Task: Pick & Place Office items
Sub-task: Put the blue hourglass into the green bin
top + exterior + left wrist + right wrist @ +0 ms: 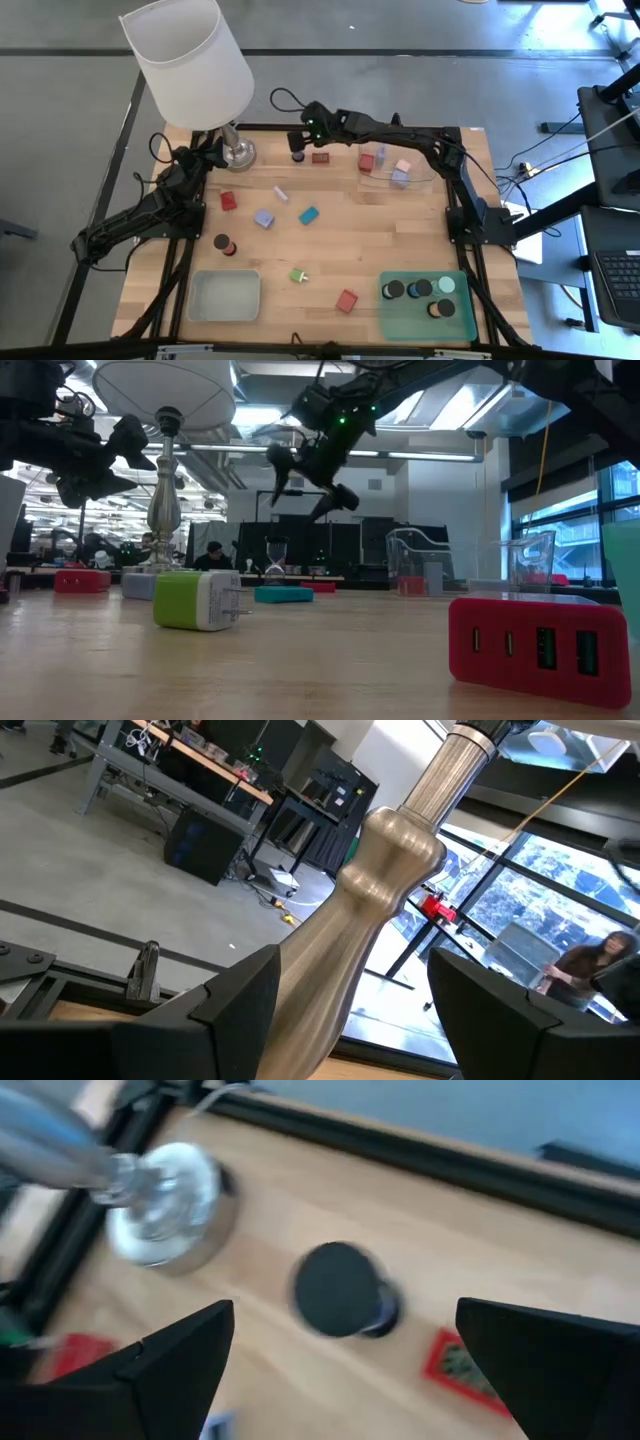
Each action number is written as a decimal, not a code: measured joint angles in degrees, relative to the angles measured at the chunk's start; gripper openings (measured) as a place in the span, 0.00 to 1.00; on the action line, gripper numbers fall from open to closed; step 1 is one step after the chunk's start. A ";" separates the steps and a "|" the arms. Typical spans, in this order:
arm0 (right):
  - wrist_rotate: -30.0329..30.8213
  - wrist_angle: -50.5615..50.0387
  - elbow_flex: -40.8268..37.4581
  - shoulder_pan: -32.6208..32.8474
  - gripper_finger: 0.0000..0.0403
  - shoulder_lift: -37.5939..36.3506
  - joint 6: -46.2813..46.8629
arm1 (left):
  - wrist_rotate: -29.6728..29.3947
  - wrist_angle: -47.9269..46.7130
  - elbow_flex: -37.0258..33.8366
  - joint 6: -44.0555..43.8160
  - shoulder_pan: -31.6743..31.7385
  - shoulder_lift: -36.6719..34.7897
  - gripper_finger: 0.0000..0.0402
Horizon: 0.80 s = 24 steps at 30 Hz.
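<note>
High view puts your right gripper [298, 140] at upper centre of the frame, fingers spread wide just above a short dark cylinder [298, 156], not touching it; a small red block [320, 157] lies just beside. Your left gripper [213, 152] sits at upper left, fingers part open short of the lamp [238, 152] stem without closing. More office items lie scattered mid-table [400, 230], some in the green tray [400, 318] at lower right.
</note>
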 joint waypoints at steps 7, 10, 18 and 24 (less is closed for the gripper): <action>3.99 0.71 0.79 0.49 0.95 0.24 -5.69 | 0.00 0.00 0.00 -0.02 0.00 0.00 0.62; 9.33 2.08 0.75 0.89 0.95 1.11 -11.17 | 0.01 0.00 0.00 0.00 0.01 0.01 0.62; 8.00 5.64 0.69 1.50 0.95 3.80 -16.23 | 0.00 -0.02 0.00 0.00 0.01 0.01 0.62; 8.41 7.13 0.76 1.62 0.95 3.96 -18.43 | 0.04 -0.02 0.00 -0.02 0.02 0.00 0.62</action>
